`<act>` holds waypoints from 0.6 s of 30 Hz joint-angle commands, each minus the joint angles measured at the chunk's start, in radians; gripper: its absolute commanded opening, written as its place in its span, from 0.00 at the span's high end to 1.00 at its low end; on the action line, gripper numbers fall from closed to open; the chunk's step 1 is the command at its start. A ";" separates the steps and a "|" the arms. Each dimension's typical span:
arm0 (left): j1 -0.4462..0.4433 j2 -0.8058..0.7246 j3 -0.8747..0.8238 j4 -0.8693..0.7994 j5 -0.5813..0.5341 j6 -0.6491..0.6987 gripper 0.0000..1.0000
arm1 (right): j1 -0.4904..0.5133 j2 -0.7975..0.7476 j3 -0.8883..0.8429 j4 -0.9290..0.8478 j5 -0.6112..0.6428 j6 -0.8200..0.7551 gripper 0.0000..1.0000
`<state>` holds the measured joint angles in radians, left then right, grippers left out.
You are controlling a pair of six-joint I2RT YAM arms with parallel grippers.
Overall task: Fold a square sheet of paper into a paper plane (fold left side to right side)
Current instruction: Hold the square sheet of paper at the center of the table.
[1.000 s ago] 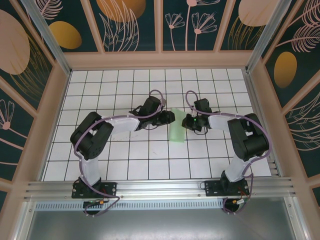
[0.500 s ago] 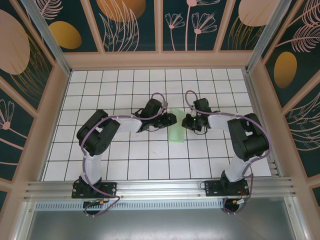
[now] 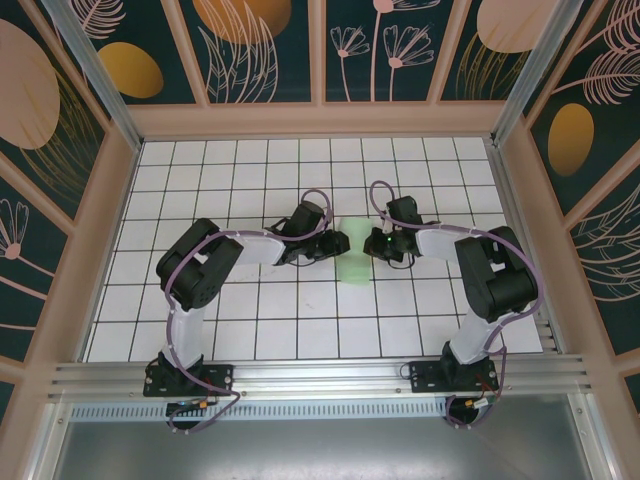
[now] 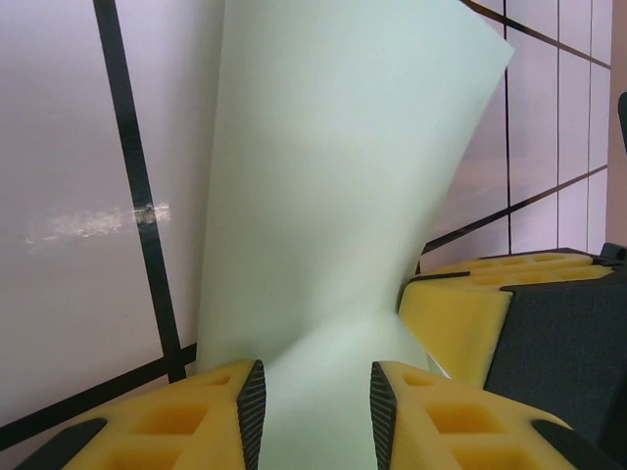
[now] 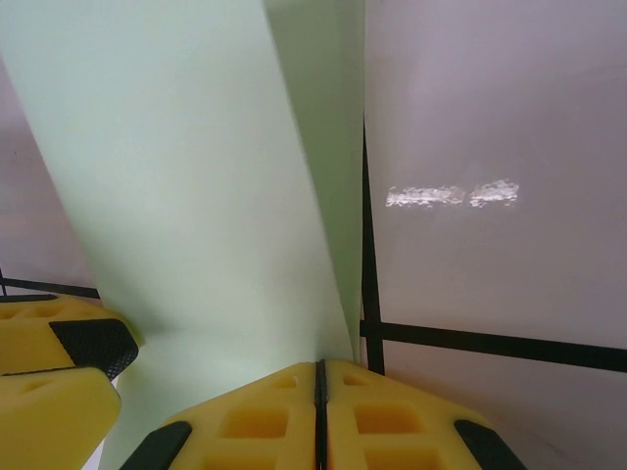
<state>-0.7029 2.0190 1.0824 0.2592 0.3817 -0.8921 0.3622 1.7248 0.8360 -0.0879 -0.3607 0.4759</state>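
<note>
From the near edge, both arms reach inward and meet about the middle of the table (image 3: 250,330). The left gripper (image 4: 315,392) has its jaws apart, and the paper (image 4: 333,196) passes between them (its pads seem not to press it, but this I cannot see well). Facing it, the right gripper (image 5: 320,377) is pinched tight on the paper's raised fold. The pale green paper sits between the two grippers on the white tiles, with one part curled up off the table.

square sheet of paper (image 4: 323,176): thin, matt, smooth | table (image 5: 470,117): glossy, smooth
</note>
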 commanded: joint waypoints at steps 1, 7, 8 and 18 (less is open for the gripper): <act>-0.004 0.033 -0.026 -0.031 -0.023 0.019 0.63 | 0.001 0.008 0.011 -0.044 0.036 -0.021 0.88; -0.004 0.035 -0.052 -0.035 -0.030 0.020 0.63 | -0.008 -0.057 0.049 -0.036 -0.018 -0.038 0.88; -0.003 0.035 -0.055 -0.035 -0.032 0.021 0.63 | -0.015 -0.070 0.060 -0.036 -0.030 -0.039 0.88; -0.004 0.036 -0.051 -0.064 -0.053 0.033 0.63 | -0.050 -0.022 0.146 0.022 -0.119 -0.003 0.88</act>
<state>-0.7029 2.0186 1.0611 0.2958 0.3809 -0.8913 0.3099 1.6688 0.9489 -0.0937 -0.4290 0.4545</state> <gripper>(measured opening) 0.374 0.118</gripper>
